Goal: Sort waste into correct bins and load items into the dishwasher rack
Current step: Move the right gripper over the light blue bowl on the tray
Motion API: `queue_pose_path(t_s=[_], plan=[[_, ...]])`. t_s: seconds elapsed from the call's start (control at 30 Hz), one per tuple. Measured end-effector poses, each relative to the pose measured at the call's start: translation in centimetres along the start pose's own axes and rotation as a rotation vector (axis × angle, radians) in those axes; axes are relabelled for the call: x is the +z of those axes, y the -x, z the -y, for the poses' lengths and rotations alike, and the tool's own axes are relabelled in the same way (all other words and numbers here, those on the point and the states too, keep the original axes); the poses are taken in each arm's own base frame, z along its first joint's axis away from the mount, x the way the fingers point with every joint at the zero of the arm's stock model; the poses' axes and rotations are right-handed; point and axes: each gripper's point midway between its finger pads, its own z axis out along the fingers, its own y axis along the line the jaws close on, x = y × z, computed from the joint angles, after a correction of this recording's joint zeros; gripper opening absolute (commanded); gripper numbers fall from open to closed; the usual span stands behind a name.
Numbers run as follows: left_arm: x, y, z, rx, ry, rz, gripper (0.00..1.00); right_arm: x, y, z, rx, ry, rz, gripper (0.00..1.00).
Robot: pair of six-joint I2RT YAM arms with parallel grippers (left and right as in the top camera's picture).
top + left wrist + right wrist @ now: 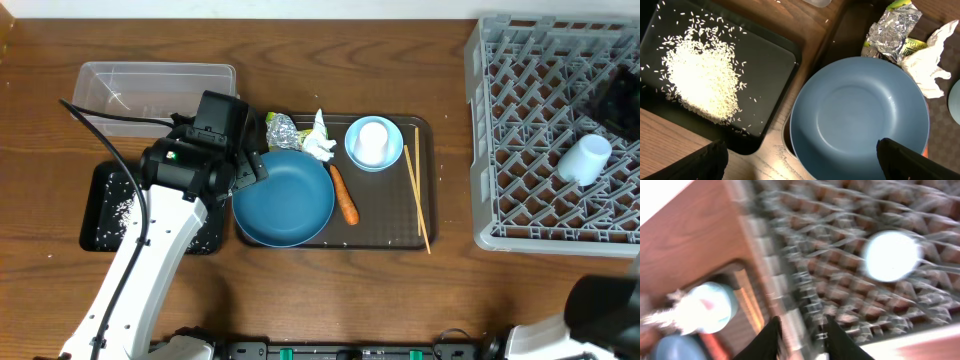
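While my left gripper (802,162) hangs over the dark blue plate (860,115), its fingers (705,160) are spread wide, nothing between them. That plate lies at the left end of the brown tray (428,170), its rim jutting past the tray's left edge. Foil ball (892,27), tissue (927,65) and yellow-green wrapper (914,45) bunch at the tray's back edge. The carrot (343,193) lies mid-tray, the bowl (374,143) back right, the chopsticks (417,198) along its right side. Just left of the tray, the black tray (775,100) holds the rice (700,75); the clear tub (155,85) sits off the tray's back-left corner. Right of the tray, over the rack (520,200), my right gripper (802,337) is blurry, but the fingers stand apart, gripping nothing. The cup (892,255) sits in the rack, clear of them.
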Motion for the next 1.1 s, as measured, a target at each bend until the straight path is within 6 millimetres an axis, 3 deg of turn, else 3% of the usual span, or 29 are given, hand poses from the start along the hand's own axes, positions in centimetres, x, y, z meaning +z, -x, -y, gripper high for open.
queue_pose_path(t_s=[0.07, 0.13, 0.27, 0.53, 0.67, 0.8, 0.97, 1.1], plan=[[0.0, 0.0, 0.0, 0.000, 0.000, 0.001, 0.98, -0.8, -0.9, -3.1, -0.071, 0.069, 0.001, 0.84], [0.0, 0.0, 0.0, 0.000, 0.000, 0.000, 0.98, -0.8, -2.0, -6.0, -0.142, 0.123, -0.020, 0.99], [0.0, 0.0, 0.0, -0.001, 0.000, 0.001, 0.98, 1.0, -4.2, -11.8, -0.295, 0.218, -0.055, 0.99], [0.0, 0.0, 0.0, 0.000, 0.000, 0.001, 0.98, 6.5, -9.1, -20.3, -0.542, 0.329, -0.056, 0.99], [0.0, 0.0, 0.0, 0.000, 0.000, 0.000, 0.98, 9.9, -12.3, -22.8, -0.634, 0.322, -0.075, 0.99], [0.0, 0.0, 0.0, 0.000, 0.000, 0.000, 0.98, 12.9, -14.4, -23.7, -0.685, 0.236, -0.084, 0.99], [0.0, 0.0, 0.0, 0.000, 0.000, 0.000, 0.98, 17.0, -16.6, -23.9, -0.726, 0.101, -0.094, 0.99], [0.0, 0.0, 0.0, 0.000, 0.000, 0.000, 0.98, 19.4, -17.2, -22.9, -0.704, 0.020, -0.115, 0.99]])
